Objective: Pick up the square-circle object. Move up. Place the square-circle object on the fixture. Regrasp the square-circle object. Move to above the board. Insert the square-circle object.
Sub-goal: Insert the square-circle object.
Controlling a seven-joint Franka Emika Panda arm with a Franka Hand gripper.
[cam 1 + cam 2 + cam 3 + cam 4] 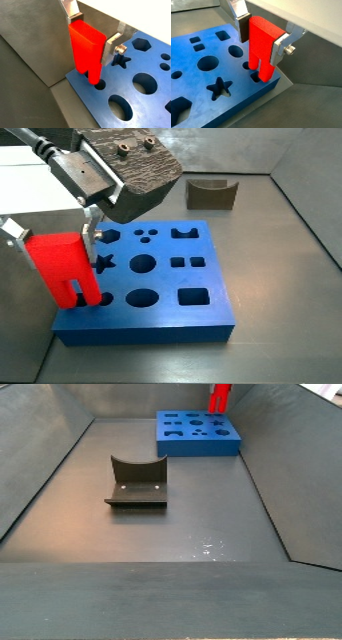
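The grey floor [174, 524] of the work cell is the largest thing, with grey walls around it. On it lies the board [160, 313], a flat blue slab with many cut-out holes; in a side view it sits at the far end of the floor [198, 434]. Both wrist views show its star hole, round holes and square holes close to the camera [143, 95] [204, 75].

The fixture [136, 482] stands on the floor well apart from the board, a dark piece with a curved notch in its top; in a side view it is seen behind the board, near the back wall [211, 193].

The end effector [54, 238] is above one corner of the board. Its flat silver fingers [115, 39] pinch the square-circle object [87, 50] from two sides near its upper part. This red block [263, 42] is upright, with its two prongs pointing down. The prong tips are still above the board, close to its edge, and not in any hole. In a side view only the red block shows, at the top of the picture above the board [218, 396].
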